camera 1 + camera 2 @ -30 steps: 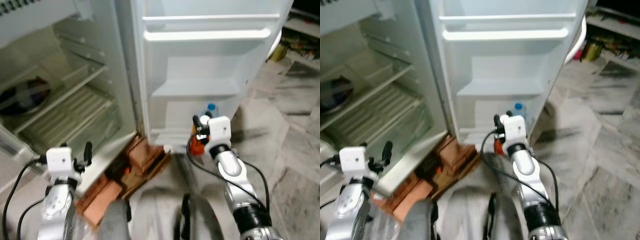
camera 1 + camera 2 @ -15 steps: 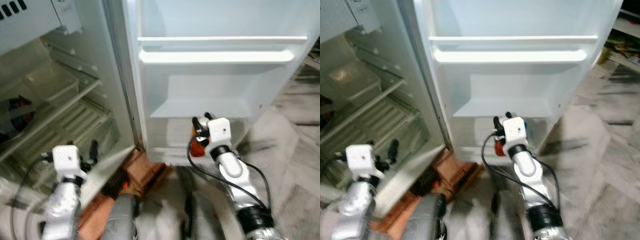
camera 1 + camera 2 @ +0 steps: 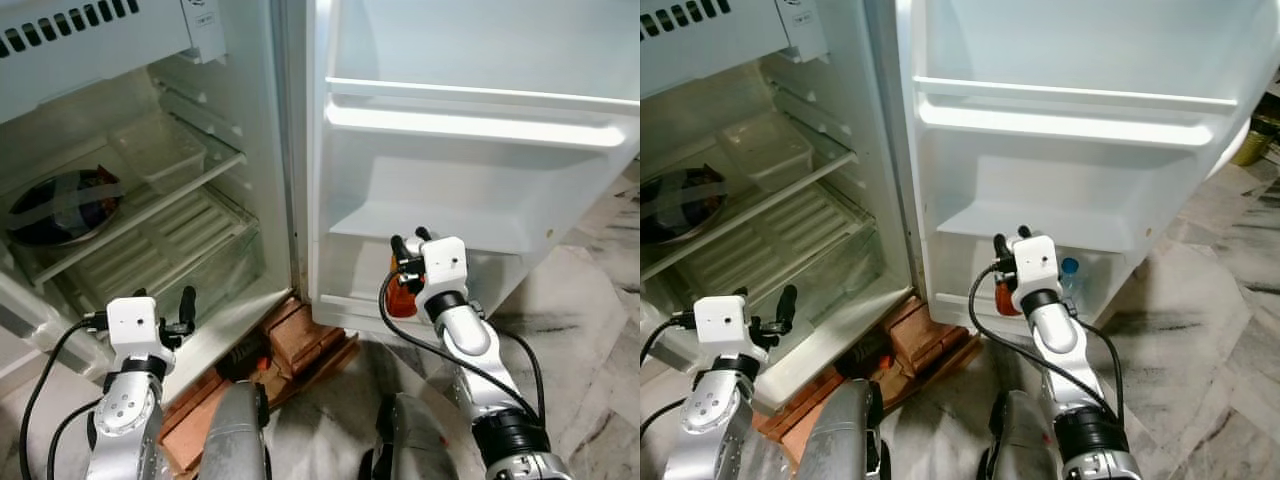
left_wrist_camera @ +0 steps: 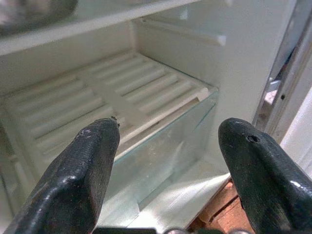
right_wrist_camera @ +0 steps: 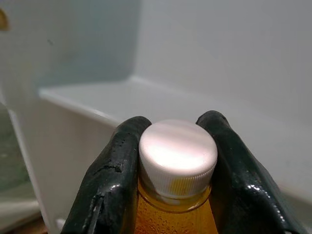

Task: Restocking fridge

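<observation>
Open fridge door [image 3: 480, 180], right pincer [image 5: 176, 161] clamping orange bottle [image 5: 175, 214].

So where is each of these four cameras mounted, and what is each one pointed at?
Left eye view: on the head, looking down at the open fridge and its door; both silver arms show.
Right eye view: the head's other eye, same scene, slightly shifted.
Left wrist view: on the left arm, looking along the open left hand at the glass-fronted crisper drawer.
Right wrist view: on the right arm, looking along the right hand gripping the orange bottle at its white cap.
Both eye views and the right wrist view share that bottle.
</observation>
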Robot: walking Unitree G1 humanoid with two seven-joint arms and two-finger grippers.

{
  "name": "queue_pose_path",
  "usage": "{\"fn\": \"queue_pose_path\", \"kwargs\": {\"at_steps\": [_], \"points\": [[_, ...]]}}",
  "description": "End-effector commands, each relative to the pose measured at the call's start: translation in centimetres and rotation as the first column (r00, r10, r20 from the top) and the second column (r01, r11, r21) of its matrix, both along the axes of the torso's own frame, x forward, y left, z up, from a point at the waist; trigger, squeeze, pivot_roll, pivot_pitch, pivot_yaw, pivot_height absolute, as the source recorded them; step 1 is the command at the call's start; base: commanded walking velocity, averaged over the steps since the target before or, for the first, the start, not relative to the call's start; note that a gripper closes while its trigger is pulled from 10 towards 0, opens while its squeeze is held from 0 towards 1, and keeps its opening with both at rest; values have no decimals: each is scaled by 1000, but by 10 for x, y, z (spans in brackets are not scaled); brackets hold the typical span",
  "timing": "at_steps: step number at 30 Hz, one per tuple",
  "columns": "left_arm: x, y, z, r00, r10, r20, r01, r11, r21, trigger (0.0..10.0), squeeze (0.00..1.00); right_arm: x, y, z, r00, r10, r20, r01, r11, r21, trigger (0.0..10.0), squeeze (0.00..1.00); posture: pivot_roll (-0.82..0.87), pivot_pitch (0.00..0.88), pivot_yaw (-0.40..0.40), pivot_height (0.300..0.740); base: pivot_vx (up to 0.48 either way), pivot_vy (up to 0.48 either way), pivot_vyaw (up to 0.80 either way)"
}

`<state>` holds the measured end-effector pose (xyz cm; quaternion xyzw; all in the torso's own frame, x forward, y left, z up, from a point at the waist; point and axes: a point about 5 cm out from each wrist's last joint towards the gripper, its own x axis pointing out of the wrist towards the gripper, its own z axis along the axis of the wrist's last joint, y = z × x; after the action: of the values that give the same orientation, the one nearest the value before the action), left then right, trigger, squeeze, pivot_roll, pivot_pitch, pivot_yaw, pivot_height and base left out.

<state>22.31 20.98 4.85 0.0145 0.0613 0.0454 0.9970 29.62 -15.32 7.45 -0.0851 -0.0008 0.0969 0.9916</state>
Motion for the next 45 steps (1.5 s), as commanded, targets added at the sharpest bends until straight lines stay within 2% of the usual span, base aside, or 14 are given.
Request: {"fn": "queue_pose_path", "kwargs": {"at_steps": [1, 9, 15, 19, 28, 32, 36, 37, 40, 45], "points": [[-3, -3, -1, 1000, -9, -12, 9, 1000, 5, 10000, 0, 5, 3, 5, 1000, 0, 29, 0, 1000, 2, 10000, 0, 141, 65, -6, 588, 0, 0, 0], [-13, 3, -1, 1000, 1, -30, 0, 1000, 18, 10000, 0, 19, 5, 10, 999, -7, 52, 7, 1000, 5, 10000, 0, 174, 85, 0, 539, 0, 0, 0], [-18, 1, 1, 999, -18, -30, 19, 999, 36, 10000, 0, 28, 8, 18, 995, 4, 96, -2, 1000, -19, 10000, 0, 193, 103, 12, 539, 0, 0, 0], [-21, 6, 6, 999, -14, -33, 16, 999, 46, 10000, 0, 41, 14, 36, 983, 23, 184, -10, 998, -69, 10000, 0, 211, 132, 22, 539, 0, 0, 0], [-31, 11, 11, 999, 3, -41, 0, 998, 67, 10000, 0, 59, 25, 55, 969, 31, 246, -1, 993, -120, 10000, 0, 250, 190, 31, 539, 0, 0, 0], [-39, 13, 15, 999, 12, -48, -9, 997, 76, 10000, 0, 72, 30, 77, 943, 25, 331, 40, 981, -189, 10000, 0, 279, 213, 34, 539, 0, 0, 0], [-43, 15, 16, 998, 18, -54, -13, 997, 79, 10000, 0, 77, 30, 89, 924, 15, 383, 72, 975, -210, 10000, 0, 294, 220, 36, 539, 0, 0, 0], [-45, 16, 17, 998, 20, -57, -16, 997, 82, 10000, 0, 80, 29, 97, 908, 7, 418, 97, 969, -227, 10000, 0, 301, 225, 39, 539, 0, 0, 0], [-48, 17, 18, 998, 23, -61, -18, 996, 84, 10000, 0, 82, 29, 102, 898, -2, 439, 114, 967, -229, 10000, 0, 308, 228, 43, 539, 0, 0, 0], [-52, 20, 21, 997, 21, -73, -14, 995, 95, 10000, 0, 83, 27, 97, 902, -6, 432, 142, 949, -282, 10000, 0, 337, 239, 55, 539, 0, 0, 0]]}}
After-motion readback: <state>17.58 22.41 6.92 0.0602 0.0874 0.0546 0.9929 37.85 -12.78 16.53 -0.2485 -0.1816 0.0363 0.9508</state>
